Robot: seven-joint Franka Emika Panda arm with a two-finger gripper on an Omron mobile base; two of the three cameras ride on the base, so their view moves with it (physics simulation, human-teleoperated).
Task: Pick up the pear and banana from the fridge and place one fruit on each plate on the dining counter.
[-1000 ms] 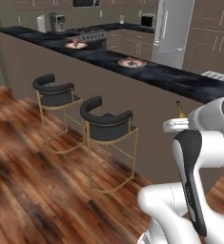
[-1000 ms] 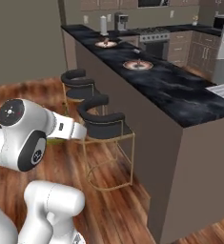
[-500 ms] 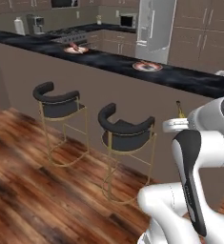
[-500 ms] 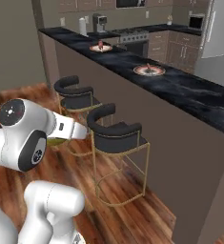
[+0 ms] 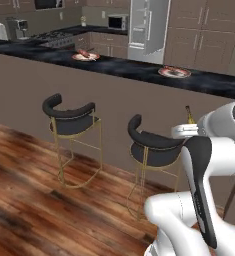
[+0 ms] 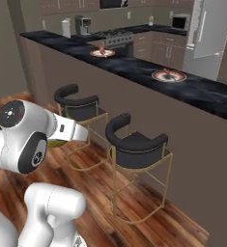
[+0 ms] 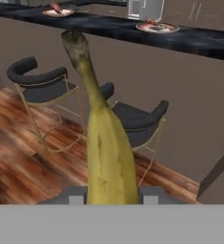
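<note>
Hand [image 7: 111, 198] was clamped on the banana [image 7: 108, 157], its jaws pinching the thick lower end so the fruit pointed toward 12 o'clock in the hand view, stem tip uppermost — a carrying grip, presumably chosen to keep the fruit steady while the base drove. In the left base view the stem [image 5: 189, 114] projected above the wrist, below the desk [image 5: 139, 67] edge. Two plates waited on the black top: one [image 7: 157, 27] at 3 o'clock of the banana tip, the other [image 7: 56, 11] at 11 o'clock; each carried only its reddish pattern, so neither fruit appeared delivered. The fridge [image 5: 149, 30] stood behind the desk. Compared with half a second earlier, the views had swung — stools [image 5: 71, 120] and plates shifted rightward in frame, indicating base motion; the grip was unchanged.
</note>
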